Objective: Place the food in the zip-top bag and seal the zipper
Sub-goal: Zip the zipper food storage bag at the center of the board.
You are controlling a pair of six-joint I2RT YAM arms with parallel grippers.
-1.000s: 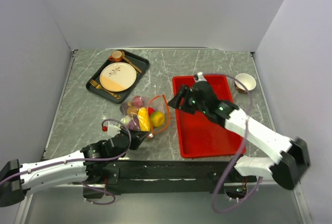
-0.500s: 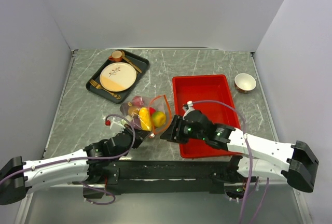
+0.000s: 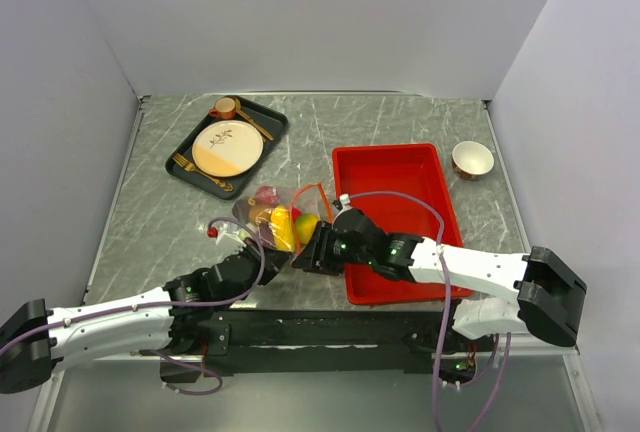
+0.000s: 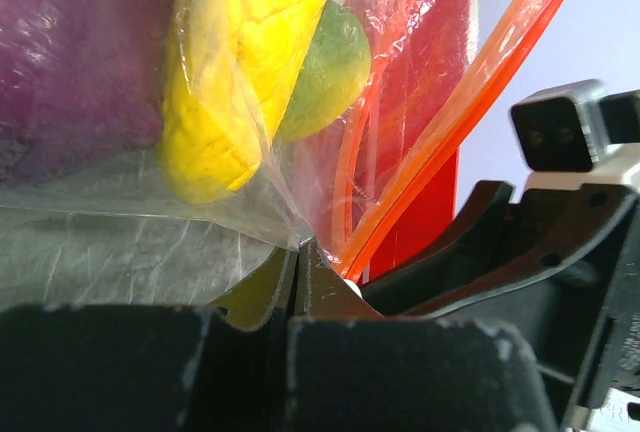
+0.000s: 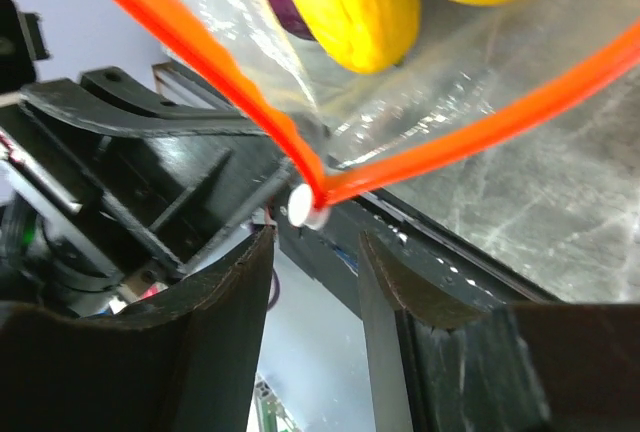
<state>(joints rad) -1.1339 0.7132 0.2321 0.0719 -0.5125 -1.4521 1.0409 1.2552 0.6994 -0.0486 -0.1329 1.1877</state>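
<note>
The clear zip-top bag (image 3: 262, 214) lies on the table with the food inside: yellow (image 4: 240, 62), yellow-green (image 4: 325, 72) and purple (image 4: 70, 52) pieces. Its mouth stands open, and the orange-red zipper (image 3: 319, 204) forms a loop. My left gripper (image 3: 270, 260) is shut on the bag's near corner (image 4: 298, 244), beside the zipper's end. My right gripper (image 3: 306, 256) is open and low at that same corner. The white tab (image 5: 306, 205) sits just ahead of its fingertips (image 5: 250, 252), not touching them. The zipper strips (image 5: 200, 62) fork away from the tab.
A red tray (image 3: 400, 167) lies right of the bag, under my right arm. A dark tray (image 3: 180, 167) at the back left holds a patterned plate (image 3: 228, 147), cutlery and a cup (image 3: 225, 108). A small bowl (image 3: 472, 159) stands at the back right.
My right gripper has moved from above the red tray down and left to the bag's near corner. My left gripper has kept its hold and edged slightly forward.
</note>
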